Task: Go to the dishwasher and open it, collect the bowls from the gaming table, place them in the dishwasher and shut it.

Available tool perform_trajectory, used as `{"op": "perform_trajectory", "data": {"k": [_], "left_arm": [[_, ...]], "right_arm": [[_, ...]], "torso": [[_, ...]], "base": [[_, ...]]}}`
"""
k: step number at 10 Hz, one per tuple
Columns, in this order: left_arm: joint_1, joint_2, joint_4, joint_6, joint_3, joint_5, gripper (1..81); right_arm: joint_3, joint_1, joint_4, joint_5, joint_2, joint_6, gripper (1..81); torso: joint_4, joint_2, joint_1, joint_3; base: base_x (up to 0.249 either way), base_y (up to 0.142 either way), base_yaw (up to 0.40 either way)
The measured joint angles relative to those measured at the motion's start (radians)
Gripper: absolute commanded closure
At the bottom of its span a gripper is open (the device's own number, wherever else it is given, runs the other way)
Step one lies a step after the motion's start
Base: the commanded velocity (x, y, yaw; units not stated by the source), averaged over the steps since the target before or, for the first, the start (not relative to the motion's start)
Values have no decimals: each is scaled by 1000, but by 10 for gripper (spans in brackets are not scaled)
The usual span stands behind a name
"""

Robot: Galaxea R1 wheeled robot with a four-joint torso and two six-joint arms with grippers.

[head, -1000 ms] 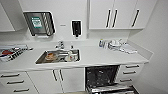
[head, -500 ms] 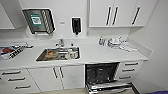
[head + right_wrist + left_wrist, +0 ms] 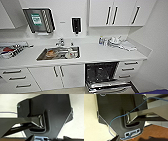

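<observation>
The dishwasher is under the white counter, right of the sink. Its dark inside with racks shows, and its steel door hangs down and open at the front. The bowls and the gaming table are out of view. In the left wrist view, my left gripper hangs over a pale floor and a brown surface, its dark fingertips apart with nothing between them. In the right wrist view, my right gripper is the same, with its fingertips spread and empty.
A steel sink holds some dishes. A dish rack stands at the counter's left and bottles and crockery at its right. White cupboard doors are left of the dishwasher and white drawers right of it. A white wall closes the right side.
The whole head picture has shifted a little, so the camera has moved. Nothing in the kitchen has visibly changed and the dishwasher door stays down.
</observation>
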Motion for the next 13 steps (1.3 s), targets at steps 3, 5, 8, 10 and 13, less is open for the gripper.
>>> {"op": "perform_trajectory", "data": {"k": [3, 5, 8, 10, 13], "left_arm": [[-4, 0, 0, 0, 0, -1, 10], [-1, 1, 0, 0, 0, 3, 10], [-16, 6, 0, 0, 0, -4, 10], [-8, 14, 0, 0, -15, -1, 10], [0, 51, 0, 0, -74, 0, 10]], "right_arm": [[0, 1, -3, 1, -1, 0, 10], [0, 1, -3, 0, -1, 0, 10], [-3, 13, -4, 6, -1, 0, 10], [-10, 5, -4, 2, 2, 0, 10], [-13, -5, -6, -1, 4, 0, 10]], "torso": [[0, 108, -69, 0], [0, 156, -83, 0], [0, 173, -88, 21], [0, 174, -89, 78], [0, 174, -90, 173]], "base": [[0, 0, 0], [0, 0, 0], [0, 0, 0], [0, 0, 0], [0, 0, 0]]}}
